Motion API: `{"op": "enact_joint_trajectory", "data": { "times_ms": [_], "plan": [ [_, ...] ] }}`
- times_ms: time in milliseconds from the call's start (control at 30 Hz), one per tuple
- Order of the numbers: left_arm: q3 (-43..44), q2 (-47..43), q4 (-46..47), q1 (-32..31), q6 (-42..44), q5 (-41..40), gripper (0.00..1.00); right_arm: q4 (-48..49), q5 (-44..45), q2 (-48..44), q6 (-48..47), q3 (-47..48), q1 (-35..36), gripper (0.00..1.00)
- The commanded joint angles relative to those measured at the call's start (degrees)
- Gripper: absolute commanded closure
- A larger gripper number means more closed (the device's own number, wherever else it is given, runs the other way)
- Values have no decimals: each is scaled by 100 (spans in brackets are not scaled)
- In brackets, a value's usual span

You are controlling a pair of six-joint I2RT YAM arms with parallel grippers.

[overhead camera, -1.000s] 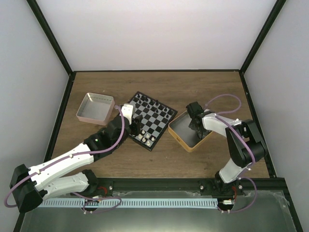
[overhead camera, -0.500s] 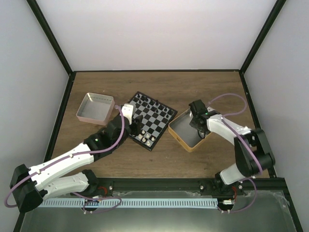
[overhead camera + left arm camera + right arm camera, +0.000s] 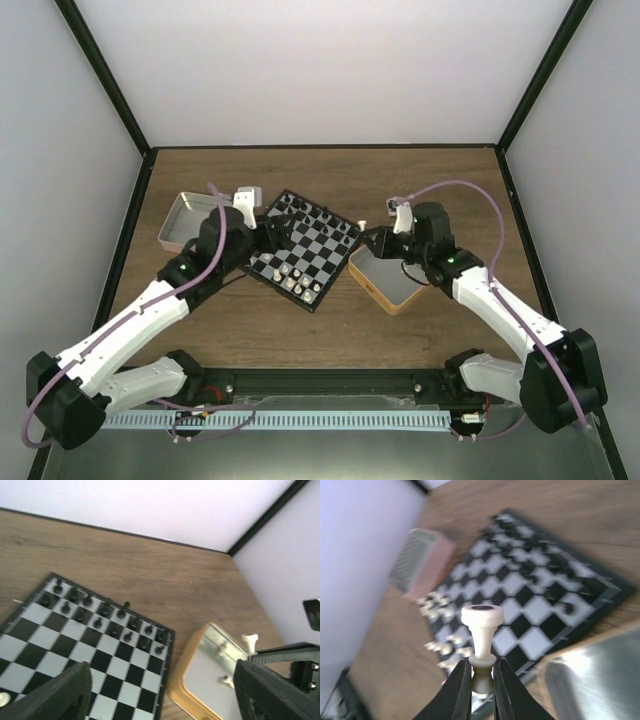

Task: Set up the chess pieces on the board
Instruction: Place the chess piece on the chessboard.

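The board point(image 3: 318, 240) lies at mid table, with black figures along its far right edge and several cream chess pieces point(image 3: 291, 281) along its near left edge. My right gripper point(image 3: 368, 238) is shut on one cream piece point(image 3: 481, 625), held upside down by its head in the air between the yellow tin and the board's right edge; it also shows in the left wrist view point(image 3: 249, 641). My left gripper point(image 3: 272, 236) is open and empty above the board's left corner, with its fingers point(image 3: 50, 695) wide apart. More cream pieces point(image 3: 227, 681) lie in the yellow tin.
A yellow-rimmed tin point(image 3: 385, 288) lies right of the board. A pink tin point(image 3: 180, 222) lies left of it, partly behind my left arm, and shows blurred in the right wrist view point(image 3: 420, 562). Black frame posts and white walls close in the table.
My right gripper has come up out of the yellow tin with a cream piece and swung left toward the board. My left gripper has opened wider and risen a little.
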Motion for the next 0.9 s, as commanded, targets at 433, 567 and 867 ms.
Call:
{"op": "enact_joint_trajectory", "data": {
  "times_ms": [433,567,867],
  "plan": [
    [-431,606,1959,856,-1569,5191,3,1089,-3702,514,-1798,693,703,97],
    [-387,840,1970,856,-1778,5385,20,794,-3858,639,-1997,888,761,96],
    [-433,1041,2065,916,-2051,5390,76,284,-3866,962,-2263,1190,808,97]
  ]
}}
